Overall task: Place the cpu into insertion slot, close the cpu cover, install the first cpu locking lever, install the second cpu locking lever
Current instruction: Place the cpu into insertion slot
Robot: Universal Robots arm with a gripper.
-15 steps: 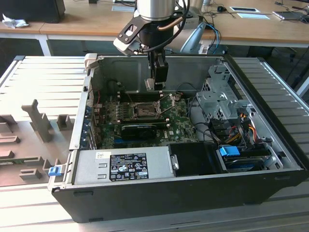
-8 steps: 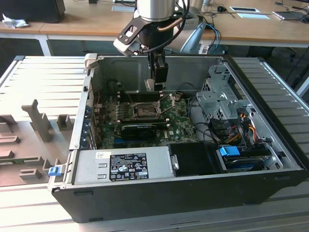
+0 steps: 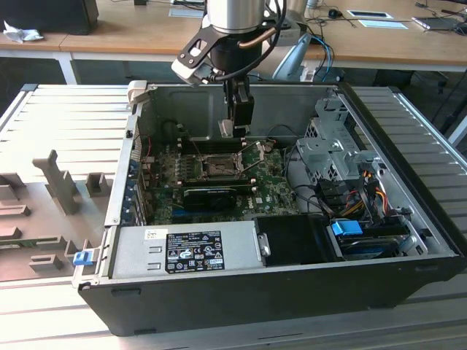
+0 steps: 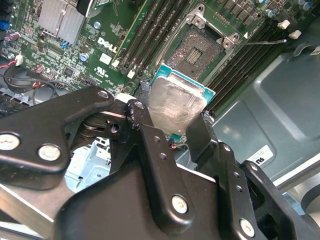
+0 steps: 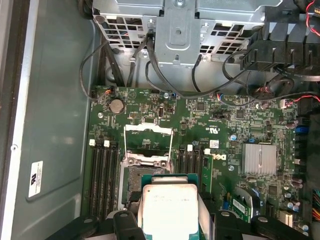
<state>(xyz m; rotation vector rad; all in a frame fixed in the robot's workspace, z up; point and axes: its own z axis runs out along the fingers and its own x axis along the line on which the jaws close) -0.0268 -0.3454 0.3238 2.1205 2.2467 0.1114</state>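
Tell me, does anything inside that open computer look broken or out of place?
Nothing looks broken. One oddity is the cpu, which is clamped in the gripper and not yet in the open insertion slot. Its silvery face is smeared and streaky rather than clean. The cpu cover stands flipped up.

Pale wooden desk along back; grey ribbed metal table in front; even bright light.

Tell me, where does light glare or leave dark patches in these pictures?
Second wrist view: a smeary sheen across the cpu held in the gripper. First wrist view: the cpu's face looks pale and washed. Exterior view: the motherboard lies shaded inside the case, and the arm's metal collar gleams.
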